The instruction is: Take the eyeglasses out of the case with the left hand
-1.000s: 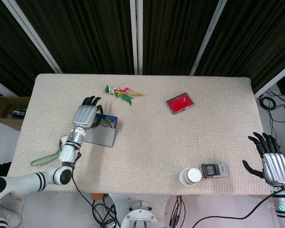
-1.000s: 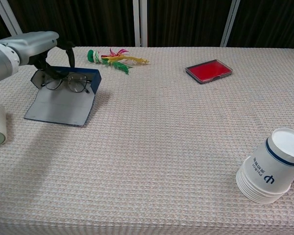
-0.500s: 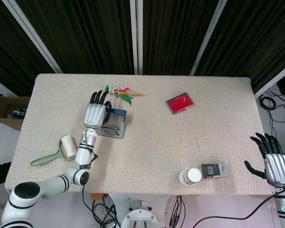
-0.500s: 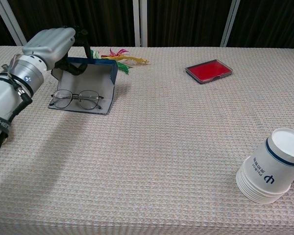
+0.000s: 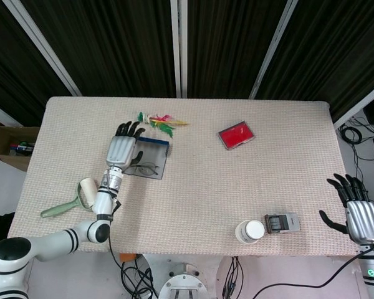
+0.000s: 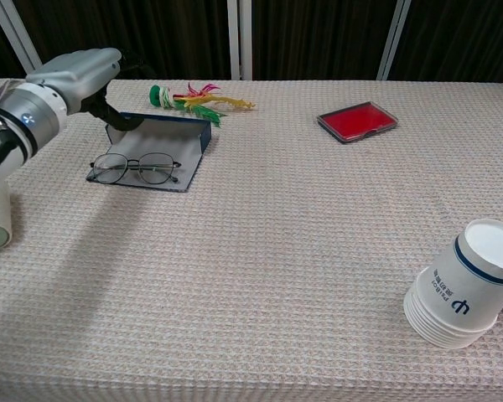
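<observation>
The eyeglasses (image 6: 138, 169) have thin dark frames and lie folded on the grey inside of the open case (image 6: 161, 144), near its front edge. The case's blue lid rim (image 5: 154, 142) lies back, toward the far side. My left hand (image 6: 74, 74) hovers over the case's left rear corner with its dark fingers (image 5: 129, 129) spread, and it holds nothing. In the head view the left hand (image 5: 122, 149) partly covers the case's left side, and the eyeglasses (image 5: 144, 167) show just right of it. My right hand (image 5: 360, 215) hangs off the table's near right corner, fingers apart and empty.
A feathered toy (image 6: 193, 96) lies just behind the case. A flat red box (image 6: 358, 121) sits at the far right. A stack of paper cups (image 6: 465, 285) and a dark device (image 5: 282, 222) are near the front right. A lint roller (image 5: 81, 192) lies left of my left arm.
The case slid right across the table with my left hand, then its upright lid dropped back flatter. The glasses went from the back of the case to its front edge. My left hand drew back left.
</observation>
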### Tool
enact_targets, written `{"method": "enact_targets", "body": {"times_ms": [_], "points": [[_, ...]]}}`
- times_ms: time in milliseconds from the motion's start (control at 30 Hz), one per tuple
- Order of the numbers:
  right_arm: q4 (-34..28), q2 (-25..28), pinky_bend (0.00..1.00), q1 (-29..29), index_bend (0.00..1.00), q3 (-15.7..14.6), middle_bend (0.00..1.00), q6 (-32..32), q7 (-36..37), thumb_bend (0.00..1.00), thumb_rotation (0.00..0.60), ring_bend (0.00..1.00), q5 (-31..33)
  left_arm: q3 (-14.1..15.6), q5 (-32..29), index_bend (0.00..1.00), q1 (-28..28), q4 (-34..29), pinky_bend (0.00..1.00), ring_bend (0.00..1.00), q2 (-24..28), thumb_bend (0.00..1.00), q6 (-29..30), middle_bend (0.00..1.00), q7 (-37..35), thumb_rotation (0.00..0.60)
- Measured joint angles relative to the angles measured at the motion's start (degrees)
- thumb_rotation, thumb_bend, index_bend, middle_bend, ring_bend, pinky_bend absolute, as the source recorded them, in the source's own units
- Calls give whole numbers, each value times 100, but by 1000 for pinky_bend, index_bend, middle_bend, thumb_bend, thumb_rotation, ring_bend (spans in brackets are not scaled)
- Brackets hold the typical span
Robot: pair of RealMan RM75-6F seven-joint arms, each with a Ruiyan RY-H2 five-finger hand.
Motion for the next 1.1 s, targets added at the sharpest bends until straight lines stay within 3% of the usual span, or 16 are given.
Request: {"method": "enact_targets", "body": {"times_ms": [167,300,1100], "points": [[-2,-19,65,79,181,5,121,-87,-23,176,600,0,-37,321,54,386,362,-1058,90,22,503,350,158,66,314,600],[-10,-27,65,121,182,3,121,-124,-41,176,600,0,-69,515,-43,392,485,-1350,90,22,620,351,152,66,718,600],[74,-4,65,64,182,-5,121,-95,69,177,600,0,34,278,-900,465,132,-566,90,21,-16,392,-255,67,1401,600]]}}
